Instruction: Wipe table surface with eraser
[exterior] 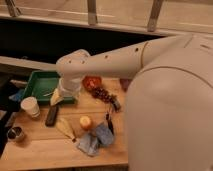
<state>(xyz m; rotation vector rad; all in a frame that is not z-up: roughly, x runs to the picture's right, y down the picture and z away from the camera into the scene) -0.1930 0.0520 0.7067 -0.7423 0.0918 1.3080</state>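
Camera view shows the end effector (56, 98) spread wide, holding nothing, near the eraser (51, 115) on the table surface (45, 145).

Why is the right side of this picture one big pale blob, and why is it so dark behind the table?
Camera view: the blob is the robot's own arm, close to the lens and brightly lit, hiding the table surface on its right; the strip behind gets little light; the gripper hangs shaded under the arm at the green tray, near the eraser.
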